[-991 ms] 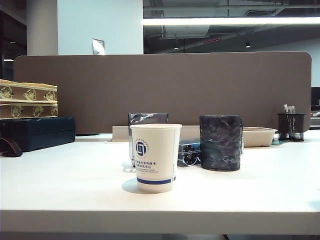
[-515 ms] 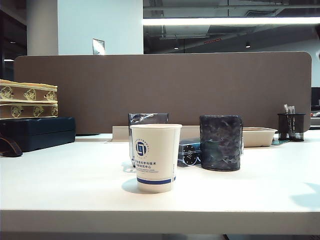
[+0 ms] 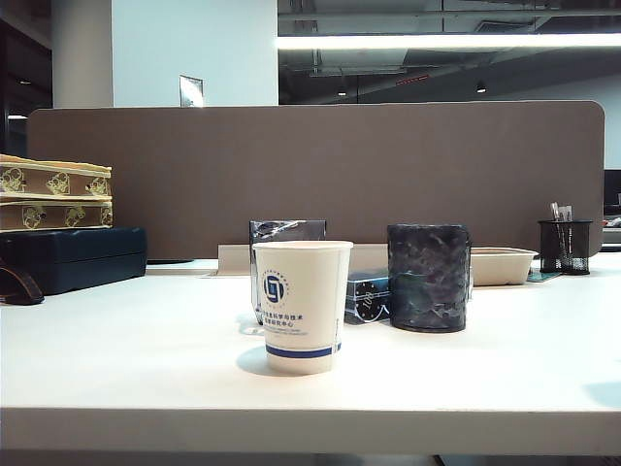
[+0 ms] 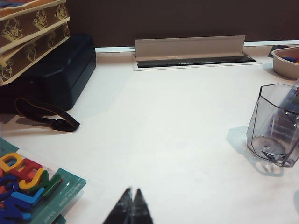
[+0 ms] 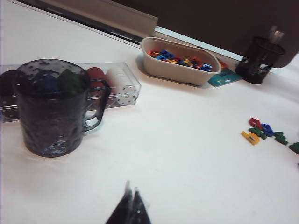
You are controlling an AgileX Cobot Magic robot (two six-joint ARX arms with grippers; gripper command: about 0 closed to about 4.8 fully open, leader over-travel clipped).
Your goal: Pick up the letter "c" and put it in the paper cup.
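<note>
Both claws shut, letter "c" not picked out for certain

The right gripper [image 5: 131, 207] hung over the table [image 5: 187, 154] with its tips together and nothing visible between them; the left gripper [image 4: 132, 207], also closed, hovered over its own side. A small red piece [image 5: 255, 123] among the loose letters [image 5: 266, 131], well apart from the right gripper, may have been the letter "c"; too small to tell. The paper cup [image 3: 302, 306] stood upright near the table's front. Such a piece looked light, stiff and slick, best pinched across its thin rim.
</note>
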